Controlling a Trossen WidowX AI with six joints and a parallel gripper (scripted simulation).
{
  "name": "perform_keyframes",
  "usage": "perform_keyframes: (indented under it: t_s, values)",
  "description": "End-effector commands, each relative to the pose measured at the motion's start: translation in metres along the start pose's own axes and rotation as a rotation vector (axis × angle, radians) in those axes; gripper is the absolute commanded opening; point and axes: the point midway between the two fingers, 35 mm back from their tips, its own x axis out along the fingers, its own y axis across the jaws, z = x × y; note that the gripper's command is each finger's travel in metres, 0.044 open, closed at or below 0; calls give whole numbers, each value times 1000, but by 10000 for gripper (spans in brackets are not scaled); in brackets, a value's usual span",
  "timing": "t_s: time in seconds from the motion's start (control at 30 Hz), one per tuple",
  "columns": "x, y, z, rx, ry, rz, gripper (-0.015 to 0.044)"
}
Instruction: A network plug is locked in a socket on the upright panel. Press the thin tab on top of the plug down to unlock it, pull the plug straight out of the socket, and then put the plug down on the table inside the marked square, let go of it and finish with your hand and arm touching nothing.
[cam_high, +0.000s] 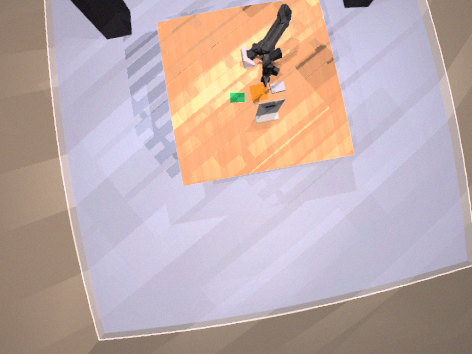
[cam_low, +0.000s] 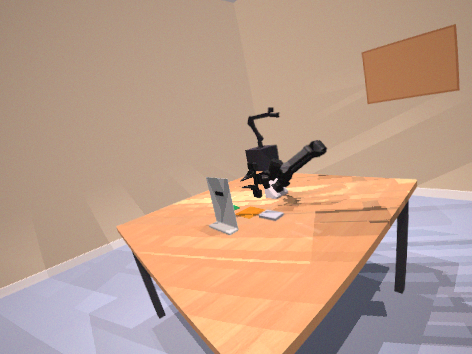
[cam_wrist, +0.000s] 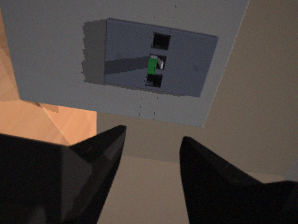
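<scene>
The upright grey panel (cam_high: 270, 111) (cam_low: 220, 202) (cam_wrist: 60, 50) stands on the wooden table. In the wrist view its darker socket plate (cam_wrist: 185, 60) holds a small green plug (cam_wrist: 151, 66) with a thin grey tab (cam_wrist: 160, 62) beside it, between two dark empty sockets. My gripper (cam_high: 266, 80) (cam_low: 255, 189) (cam_wrist: 153, 138) is partly open with nothing between the fingers. It faces the panel from a short distance and touches neither panel nor plug. A green patch (cam_high: 237, 97) (cam_low: 235, 207) and an orange patch (cam_high: 257, 91) (cam_low: 248, 211) lie flat on the table near the panel.
A small flat grey plate (cam_high: 278, 87) (cam_low: 271, 215) lies on the table just below the gripper. The arm's white base (cam_high: 247, 56) sits behind it. A black box with a camera mast (cam_low: 261, 155) stands at the table's far edge.
</scene>
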Motion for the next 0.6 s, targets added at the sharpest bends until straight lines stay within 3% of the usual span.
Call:
perform_keyframes:
  t_s: [0.0, 0.57]
  values:
    - [-1, 3, -3, -24, 1, 5, 156]
    - [37, 1, 10, -24, -1, 4, 156]
